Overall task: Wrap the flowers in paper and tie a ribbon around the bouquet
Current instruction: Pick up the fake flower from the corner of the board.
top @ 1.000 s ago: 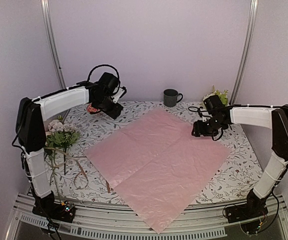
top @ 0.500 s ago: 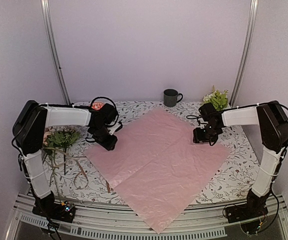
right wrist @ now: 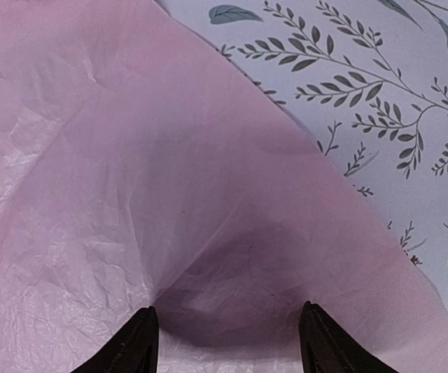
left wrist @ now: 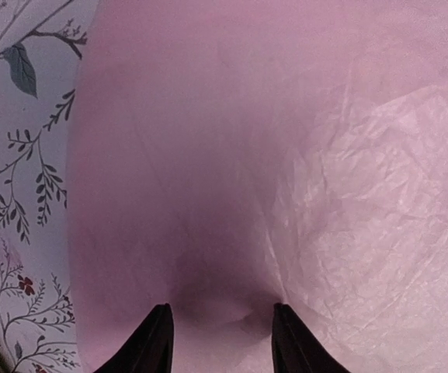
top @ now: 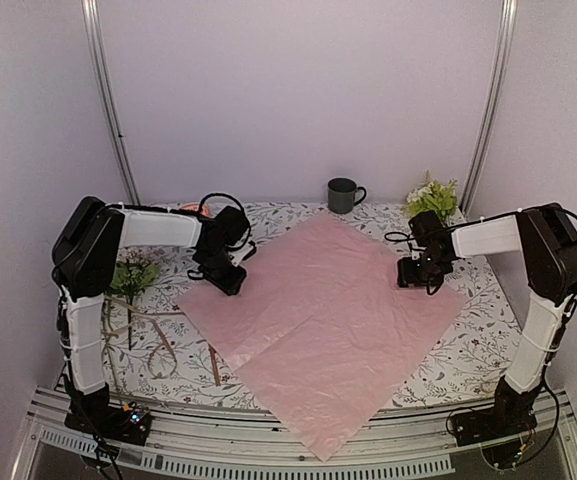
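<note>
The lilac paper [top: 318, 320] lay flat, its left corner directly beneath the left gripper [top: 230, 283] and its right corner beneath the right gripper [top: 415, 278]. Both jaws stood parted, tips pressing the paper, clasping nothing.

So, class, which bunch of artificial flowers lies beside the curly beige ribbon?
The dark green bunch at the left edge, by the ribbon loops; the paler bunch sits far right.

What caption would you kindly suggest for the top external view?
Left gripper and right gripper press opposite edges of the lilac paper; flowers and ribbon lie left.
</note>
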Controlling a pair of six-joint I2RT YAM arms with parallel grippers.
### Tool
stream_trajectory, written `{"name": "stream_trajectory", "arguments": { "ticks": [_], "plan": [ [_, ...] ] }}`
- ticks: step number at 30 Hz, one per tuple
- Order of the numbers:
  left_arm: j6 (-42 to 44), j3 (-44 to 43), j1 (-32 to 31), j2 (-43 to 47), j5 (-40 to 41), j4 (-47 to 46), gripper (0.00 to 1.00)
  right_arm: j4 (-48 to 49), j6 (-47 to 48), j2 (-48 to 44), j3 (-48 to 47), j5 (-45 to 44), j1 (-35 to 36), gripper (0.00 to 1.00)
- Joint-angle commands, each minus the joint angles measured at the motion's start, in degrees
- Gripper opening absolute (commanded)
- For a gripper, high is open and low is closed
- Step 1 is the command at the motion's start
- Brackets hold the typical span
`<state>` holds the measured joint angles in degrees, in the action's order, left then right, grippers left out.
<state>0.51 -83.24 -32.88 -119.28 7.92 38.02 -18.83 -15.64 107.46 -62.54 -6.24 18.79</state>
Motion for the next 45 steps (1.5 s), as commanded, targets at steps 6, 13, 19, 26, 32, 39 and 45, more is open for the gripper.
{"name": "stream_trajectory", "arguments": {
  "ticks": [6, 13, 19, 26, 32, 39, 45],
  "plan": [
    [2.54, -3.01, 0.23, 8.97, 2.17, -1.87, 0.6, -0.59, 2.66, -6.72, -6.24, 8.32, -2.44, 0.64],
    [1.68, 7.64, 1.09, 25.63, 4.7, -20.25, 0.89, -3.73, 5.86, -2.01, -20.96, 7.02, -11.68, 0.86],
    [0.43, 18.27, 4.4, 35.23, 0.72, -30.76, 0.99, -10.82, 10.38, 11.0, -35.97, 4.61, -18.95, 0.99],
    [2.69, 16.05, 4.43, 33.56, 1.95, -27.22, 0.99, -16.39, 19.75, 25.38, -50.87, 9.38, -23.48, 0.85],
    [3.98, 15.73, 4.41, 31.68, 1.89, -26.72, 0.99, -18.29, 24.67, 35.24, -58.26, 5.68, -23.86, 0.73],
    [4.52, 14.72, 4.41, 29.72, 2.14, -25.42, 0.99, -18.24, 26.43, 37.02, -59.1, 8.01, -23.84, 0.14],
    [3.94, 14.36, 4.45, 29.64, 2.45, -24.95, 0.99, -17.2, 26.37, 31.63, -59.05, 3.39, -23.89, 0.0]
  ]
}}
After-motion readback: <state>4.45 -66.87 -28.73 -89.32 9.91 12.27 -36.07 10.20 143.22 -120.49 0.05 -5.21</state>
